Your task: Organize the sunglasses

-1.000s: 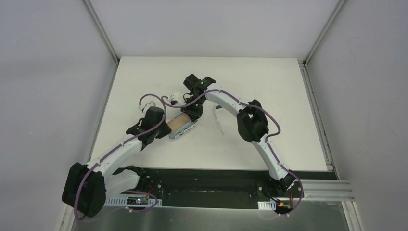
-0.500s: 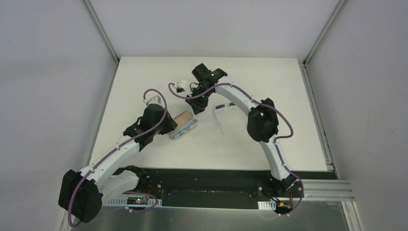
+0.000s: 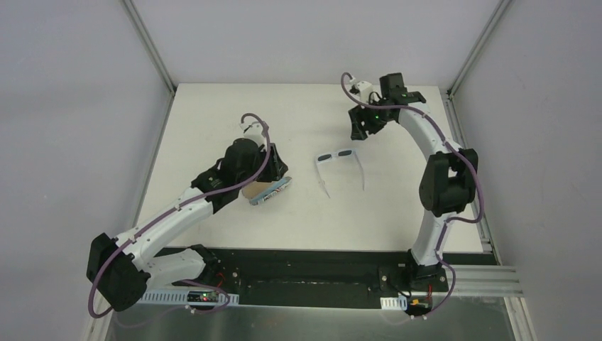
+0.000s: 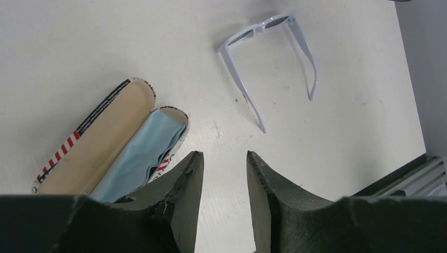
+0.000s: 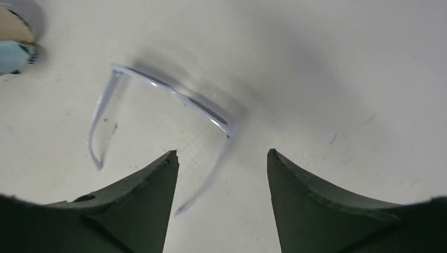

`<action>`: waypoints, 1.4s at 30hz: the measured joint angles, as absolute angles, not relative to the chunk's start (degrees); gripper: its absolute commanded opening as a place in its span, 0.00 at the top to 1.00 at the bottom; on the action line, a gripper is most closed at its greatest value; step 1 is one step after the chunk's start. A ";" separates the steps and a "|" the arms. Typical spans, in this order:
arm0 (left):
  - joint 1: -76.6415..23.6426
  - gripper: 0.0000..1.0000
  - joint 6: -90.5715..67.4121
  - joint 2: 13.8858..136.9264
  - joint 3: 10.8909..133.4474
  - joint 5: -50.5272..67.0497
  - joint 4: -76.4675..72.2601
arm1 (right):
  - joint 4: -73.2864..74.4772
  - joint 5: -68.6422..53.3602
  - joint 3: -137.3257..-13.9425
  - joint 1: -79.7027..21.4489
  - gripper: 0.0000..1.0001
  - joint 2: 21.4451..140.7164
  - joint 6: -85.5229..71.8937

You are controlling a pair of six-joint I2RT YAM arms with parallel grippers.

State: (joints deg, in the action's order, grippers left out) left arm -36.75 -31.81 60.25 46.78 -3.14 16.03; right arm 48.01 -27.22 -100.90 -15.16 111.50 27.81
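The sunglasses (image 3: 335, 155) lie unfolded on the table (image 3: 213, 114) near its middle, touched by neither arm. Their front faces 12 o'clock and both temple arms trail toward 6 o'clock. At their 9 o'clock an open case (image 4: 95, 138) lies flat with a blue cloth (image 4: 139, 157) in one half. The left gripper (image 4: 224, 156) hangs by the case, jaws slightly apart and empty. The right gripper (image 5: 222, 153) hovers at the sunglasses' 1 o'clock, jaws wide apart and empty.
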 measured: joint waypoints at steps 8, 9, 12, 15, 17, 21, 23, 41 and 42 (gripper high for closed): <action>-39.83 0.64 -30.39 65.49 49.39 -5.06 15.35 | 40.91 -21.87 -85.03 -13.21 0.38 109.30 23.18; -39.90 0.64 -30.39 65.54 49.39 -5.04 15.35 | 40.64 -21.74 -84.38 -13.43 0.39 109.30 22.79; -40.36 0.64 -30.44 65.34 49.36 -5.02 15.33 | 39.27 -21.21 -83.64 -14.00 0.44 109.30 21.50; -40.56 0.64 -30.46 64.75 49.23 -4.99 15.33 | 37.85 -20.60 -83.64 -13.98 0.48 109.30 20.51; -40.56 0.64 -30.46 64.01 48.97 -5.02 15.38 | 37.08 -20.16 -83.46 -13.98 0.50 109.30 19.90; -40.56 0.64 -30.41 63.42 48.93 -5.04 15.51 | 35.79 -19.44 -82.21 -13.98 0.54 109.30 19.31; -40.56 0.64 -30.33 63.42 48.93 -5.04 15.99 | 35.81 -19.20 -81.43 -13.98 0.56 109.30 19.25; -40.56 0.55 -28.82 65.28 55.48 -4.93 22.11 | 35.88 -16.62 -80.64 -15.84 0.78 110.52 19.46; -40.56 0.55 -28.84 65.76 56.60 -4.86 22.39 | 35.92 -16.43 -80.64 -15.90 0.78 110.85 19.46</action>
